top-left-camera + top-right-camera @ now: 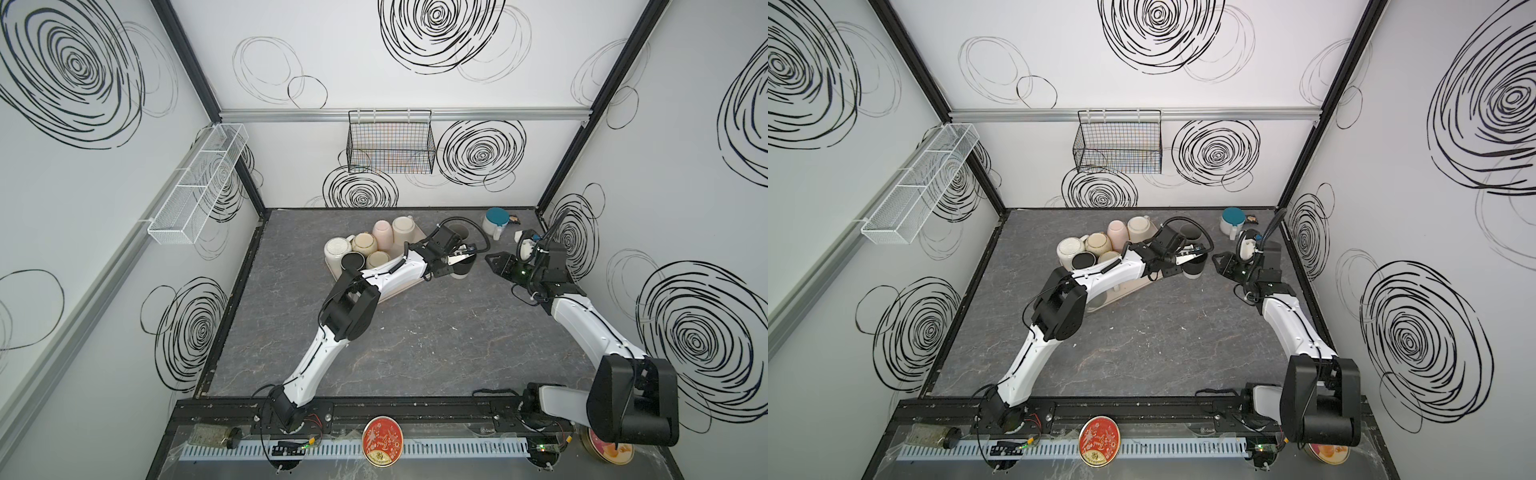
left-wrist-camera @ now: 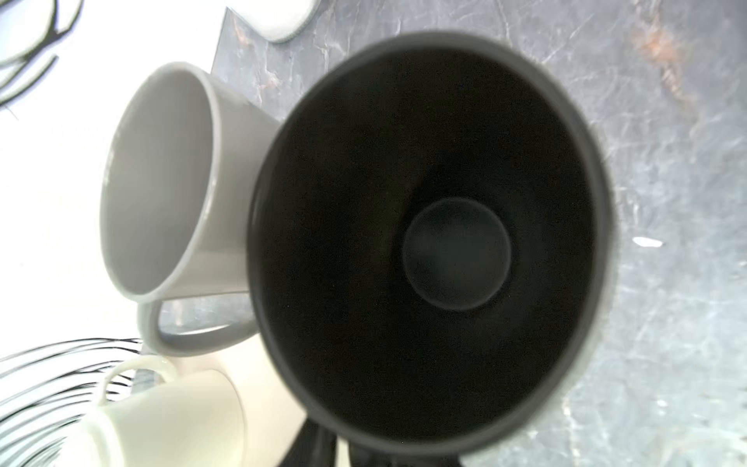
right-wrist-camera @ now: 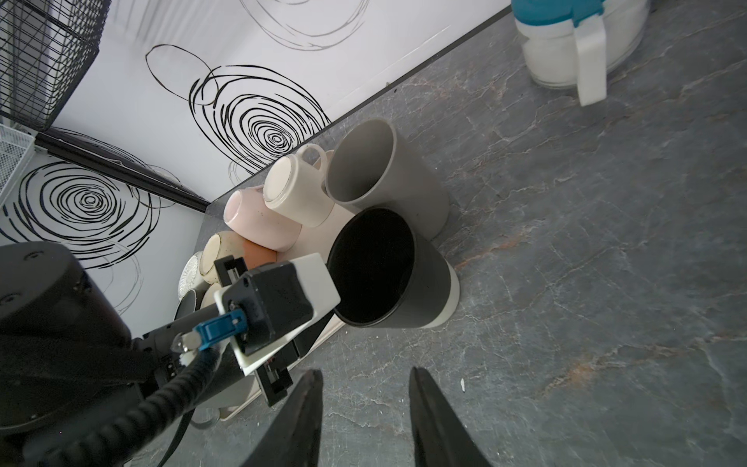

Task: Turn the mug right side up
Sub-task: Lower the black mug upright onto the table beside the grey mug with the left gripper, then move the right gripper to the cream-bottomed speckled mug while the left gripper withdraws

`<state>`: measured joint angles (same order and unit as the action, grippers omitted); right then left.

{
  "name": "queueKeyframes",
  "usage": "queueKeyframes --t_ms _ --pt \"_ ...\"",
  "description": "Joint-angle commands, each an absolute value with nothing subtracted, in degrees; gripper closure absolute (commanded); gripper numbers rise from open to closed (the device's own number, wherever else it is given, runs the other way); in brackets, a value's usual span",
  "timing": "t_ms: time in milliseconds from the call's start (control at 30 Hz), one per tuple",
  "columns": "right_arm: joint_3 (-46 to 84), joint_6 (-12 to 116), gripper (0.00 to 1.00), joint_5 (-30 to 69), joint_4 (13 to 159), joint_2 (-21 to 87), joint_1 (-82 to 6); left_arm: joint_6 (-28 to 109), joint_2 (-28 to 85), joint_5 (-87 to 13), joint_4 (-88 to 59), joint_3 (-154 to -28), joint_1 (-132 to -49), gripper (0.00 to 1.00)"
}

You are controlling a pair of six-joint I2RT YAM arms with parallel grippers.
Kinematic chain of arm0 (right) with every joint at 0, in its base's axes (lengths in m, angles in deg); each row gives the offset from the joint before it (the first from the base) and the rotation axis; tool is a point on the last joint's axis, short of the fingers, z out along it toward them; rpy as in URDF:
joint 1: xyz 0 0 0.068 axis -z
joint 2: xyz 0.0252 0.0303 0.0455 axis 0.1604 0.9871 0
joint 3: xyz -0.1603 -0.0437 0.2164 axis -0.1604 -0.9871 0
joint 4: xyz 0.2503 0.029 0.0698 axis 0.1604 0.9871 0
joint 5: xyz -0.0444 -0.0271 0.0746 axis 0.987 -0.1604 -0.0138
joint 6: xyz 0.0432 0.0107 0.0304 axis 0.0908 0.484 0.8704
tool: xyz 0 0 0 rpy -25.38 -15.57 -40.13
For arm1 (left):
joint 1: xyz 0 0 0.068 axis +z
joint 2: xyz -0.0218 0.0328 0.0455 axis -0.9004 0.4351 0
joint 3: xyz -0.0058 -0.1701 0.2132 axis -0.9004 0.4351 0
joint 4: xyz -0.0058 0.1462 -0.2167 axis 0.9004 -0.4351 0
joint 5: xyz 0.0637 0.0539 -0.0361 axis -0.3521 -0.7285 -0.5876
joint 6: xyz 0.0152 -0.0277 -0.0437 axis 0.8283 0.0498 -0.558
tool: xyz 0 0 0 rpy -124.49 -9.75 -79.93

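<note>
Mug (image 3: 424,283), dark with a pale foot, stands mouth-up on the worktop (image 1: 415,353) at the left fingers (image 1: 441,271); grip or release I cannot tell. Right fingers (image 3: 299,416), parted and empty, hover at its 3 o'clock. One grey mug (image 3: 412,190) stands at 12 o'clock, and seven mugs (image 1: 382,232) fill one tray (image 1: 1129,287) at 9 o'clock.

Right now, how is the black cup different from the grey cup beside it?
The black cup is dark inside and out, with a pale band round its bottom; the grey cup is light grey all over. The grey cup's handle shows in the left wrist view; no handle shows on the black cup. Both stand mouth up, side by side on the table.
</note>
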<state>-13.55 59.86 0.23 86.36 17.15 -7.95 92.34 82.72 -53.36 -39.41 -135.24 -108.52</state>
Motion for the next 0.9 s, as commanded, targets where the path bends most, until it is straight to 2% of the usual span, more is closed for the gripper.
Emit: queueKeyframes --t_ms 0,233,400,633,867 --pt "-13.0 59.9 0.6 -0.7 86.7 17.1 -7.8 92.6 82.8 -55.3 -36.3 -137.3 -108.1 0.58" --pt "-13.0 60.4 0.6 -0.3 87.6 15.6 -8.4 91.2 80.8 -55.5 -37.4 -136.2 -108.1 0.48" --pt "-12.3 60.1 0.6 1.3 89.2 14.4 -10.0 89.2 75.3 -55.3 -36.2 -131.6 -108.2 0.41" --pt "-10.4 58.9 0.6 7.0 90.7 14.0 -16.0 85.8 60.3 -53.7 -25.8 -114.8 -107.4 0.33" --pt "-6.7 58.3 0.6 11.6 92.1 18.1 -25.2 77.4 45.7 -53.3 -19.6 -97.5 -103.9 0.31"
